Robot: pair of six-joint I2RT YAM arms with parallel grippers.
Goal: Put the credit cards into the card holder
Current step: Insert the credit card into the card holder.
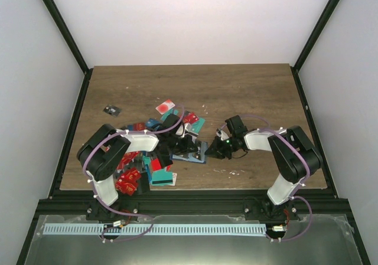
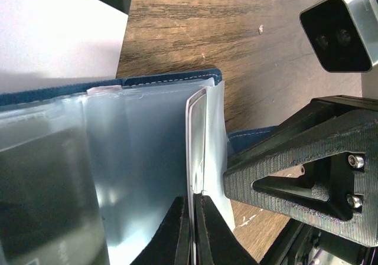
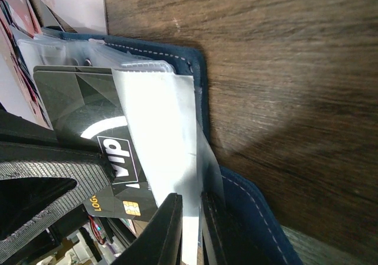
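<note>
One brown wood-grain table (image 1: 260,94) carries everything, and both arms bend inward over its middle so that their tips meet at a single object. Most of the small thin plastic credit cards (image 1: 128,179), mainly red with some teal and black, lie in a loose heap to the left of the dark blue wallet-like card holder (image 3: 251,209) and on its far side, not yet loaded. That holder lies opened flat on the wood between the two arms, stitched cover down, so the clear plastic sleeves (image 2: 142,159) inside face up and can be fanned. A flat black card (image 3: 88,105) with a white logo and a gold chip is held upright at the holder's right half, partly covered by a glossy leaf. Whether it is fully seated in a pocket I cannot tell. The left gripper (image 2: 192,201) reaches in from the holder's left with its jaws narrowed to a sliver, pinching the black card, likely to slide it into a pocket. The right gripper (image 3: 190,199), at the holder's right side, is likewise nearly closed on a leaf, probably bracing the light case so it does not skid while a card is pushed in.
</note>
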